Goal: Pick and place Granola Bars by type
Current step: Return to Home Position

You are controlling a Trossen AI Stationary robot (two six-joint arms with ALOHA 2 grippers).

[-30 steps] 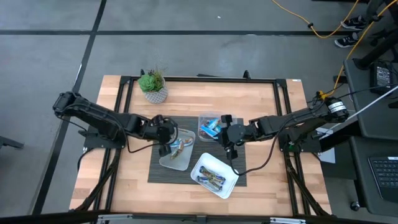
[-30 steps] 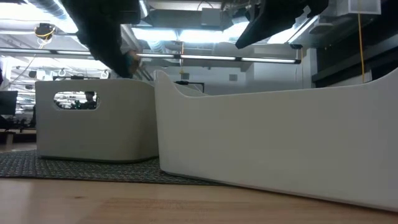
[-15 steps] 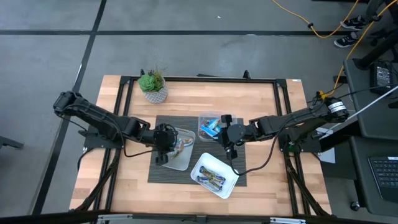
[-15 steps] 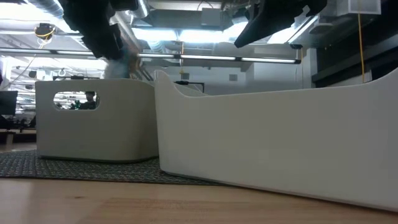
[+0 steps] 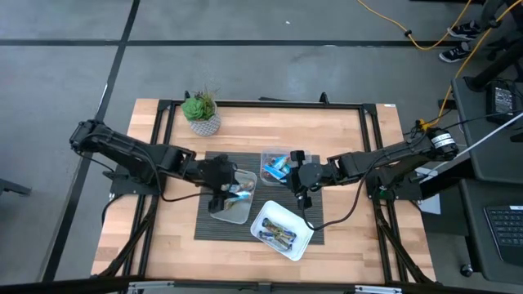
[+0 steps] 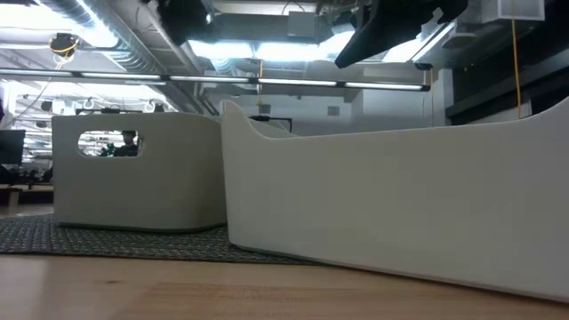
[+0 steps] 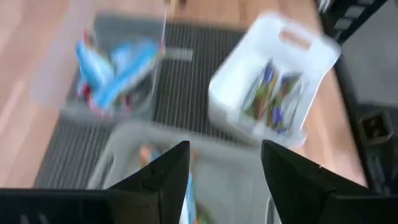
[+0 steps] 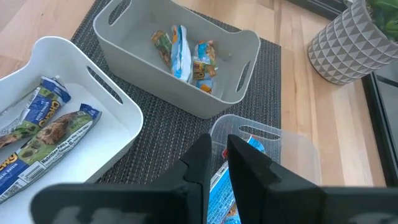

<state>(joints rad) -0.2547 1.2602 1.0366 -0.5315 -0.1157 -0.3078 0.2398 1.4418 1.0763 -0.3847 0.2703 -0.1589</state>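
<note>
Granola bars lie sorted in three trays on a dark mat (image 5: 211, 222). A few bars (image 8: 184, 52) lie in the grey tray (image 5: 222, 214). Blue bars (image 7: 111, 67) lie in the clear tray (image 8: 292, 149), and brown-and-blue bars (image 8: 45, 129) in the white tray (image 5: 302, 242). My left gripper (image 7: 224, 158) hangs open above the grey tray (image 7: 242, 186), with nothing between its fingers. My right gripper (image 8: 226, 163) hovers slightly open over the clear tray's near end, with blue bars (image 8: 219, 182) below it.
A potted plant (image 5: 202, 114) stands at the table's far edge, left of centre. Bare wood lies on the table's left and right sides beyond the mat. In the low view the grey tray (image 6: 133, 169) and the white tray (image 6: 400, 204) fill the foreground.
My left gripper dipped toward the grey tray, then rose; in the low view its arm has gone up almost out of the picture. A light thing seen at its fingers above the tray's rim no longer shows there.
</note>
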